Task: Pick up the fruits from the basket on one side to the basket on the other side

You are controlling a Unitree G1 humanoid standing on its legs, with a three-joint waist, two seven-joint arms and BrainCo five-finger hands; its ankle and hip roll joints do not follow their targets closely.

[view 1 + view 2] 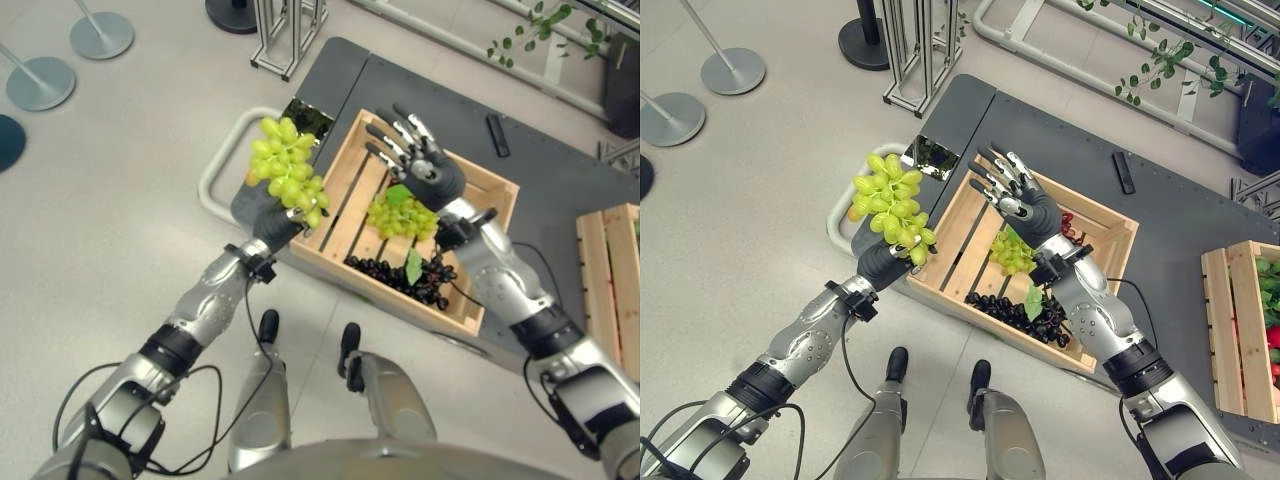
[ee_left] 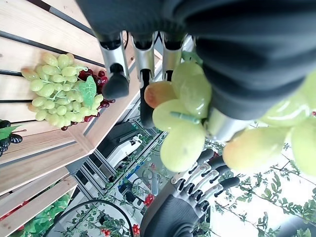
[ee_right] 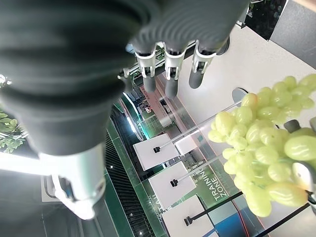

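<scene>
My left hand (image 1: 268, 228) is shut on a bunch of green grapes (image 1: 288, 170), held up over the left edge of a wooden crate (image 1: 340, 220). In the left wrist view the grapes (image 2: 182, 118) sit between its fingers (image 2: 116, 74) and thumb. My right hand (image 1: 425, 160) hovers above the crate's far side, open with straight fingers (image 3: 170, 69) and nothing in it. Inside the crate lie a second bunch of green grapes (image 1: 400, 215) with a leaf and a bunch of dark grapes (image 1: 405, 275) near the front wall.
The crate stands on a dark grey platform (image 1: 560, 170) with a white handle loop (image 1: 215, 160) at its left. A second wooden crate (image 1: 1230, 330) with fruit is at the right edge. A small black bar (image 1: 497, 135) lies behind. Stanchion bases (image 1: 100, 35) and a metal frame (image 1: 285, 35) stand on the floor.
</scene>
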